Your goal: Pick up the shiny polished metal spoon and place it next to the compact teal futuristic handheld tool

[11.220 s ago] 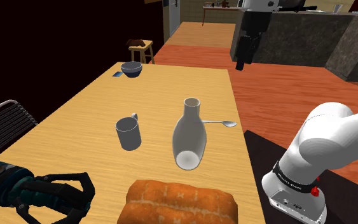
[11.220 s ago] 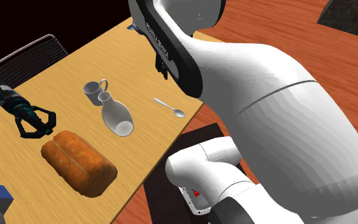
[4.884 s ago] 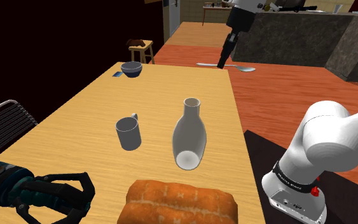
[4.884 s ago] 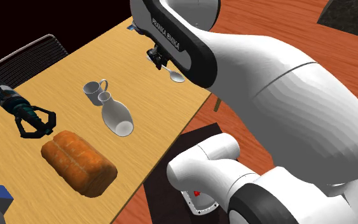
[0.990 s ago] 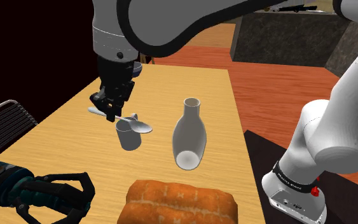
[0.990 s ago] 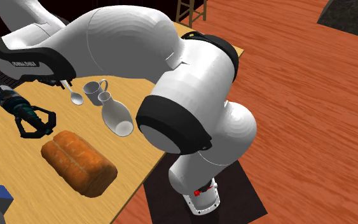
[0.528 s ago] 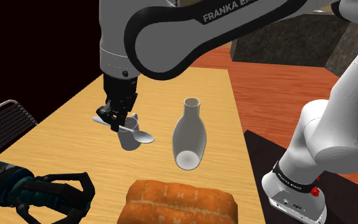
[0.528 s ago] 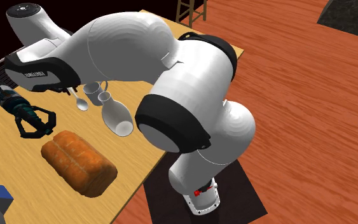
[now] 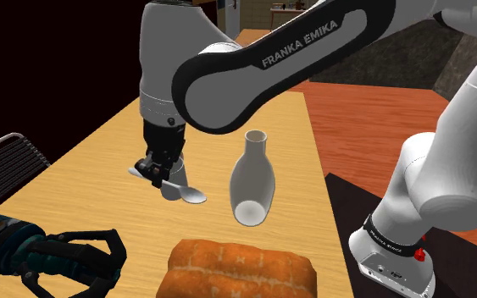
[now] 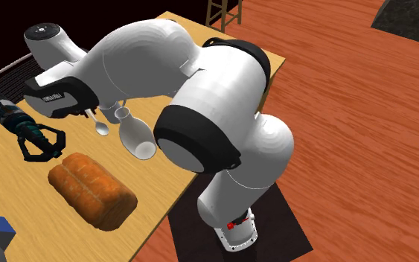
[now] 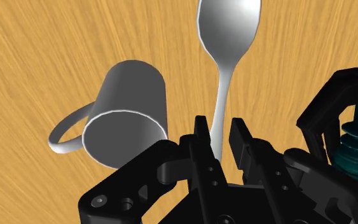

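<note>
Clasping the spoon [image 9: 182, 191] handle, the fingers [image 11: 203, 141] hang above the table [image 9: 101, 161]; arm [image 9: 228, 93] reads FRANKA EMIKA.

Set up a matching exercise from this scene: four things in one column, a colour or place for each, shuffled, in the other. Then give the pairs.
Things
1. spoon
2. vase
3. bread loaf
4. handheld tool

Colour or place
A. teal and black, shoulder view's lower left corner
B. clasped in the gripper
C. orange-brown, shoulder view's bottom edge
D. white, to the shoulder view's right of the gripper

Pairs: 1-B, 2-D, 3-C, 4-A
</note>
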Available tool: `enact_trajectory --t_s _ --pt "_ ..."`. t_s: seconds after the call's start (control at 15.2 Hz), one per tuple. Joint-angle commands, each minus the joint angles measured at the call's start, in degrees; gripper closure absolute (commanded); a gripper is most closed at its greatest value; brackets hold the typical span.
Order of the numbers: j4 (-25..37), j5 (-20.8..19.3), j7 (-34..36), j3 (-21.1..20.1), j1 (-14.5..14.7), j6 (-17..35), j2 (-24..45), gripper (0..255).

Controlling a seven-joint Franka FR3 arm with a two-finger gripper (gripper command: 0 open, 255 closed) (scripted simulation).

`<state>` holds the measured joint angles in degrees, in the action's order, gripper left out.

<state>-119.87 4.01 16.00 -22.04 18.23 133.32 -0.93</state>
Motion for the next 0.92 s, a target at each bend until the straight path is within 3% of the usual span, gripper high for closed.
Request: enact_trajectory --t_s 0.0,0.86 --pt "-0.9 -0.3 0.2 -0.1 0.1 1.6 0.6 255" --pt "-5.8 -2.8 1.6 -0.1 0.4 11.3 5.8 255"
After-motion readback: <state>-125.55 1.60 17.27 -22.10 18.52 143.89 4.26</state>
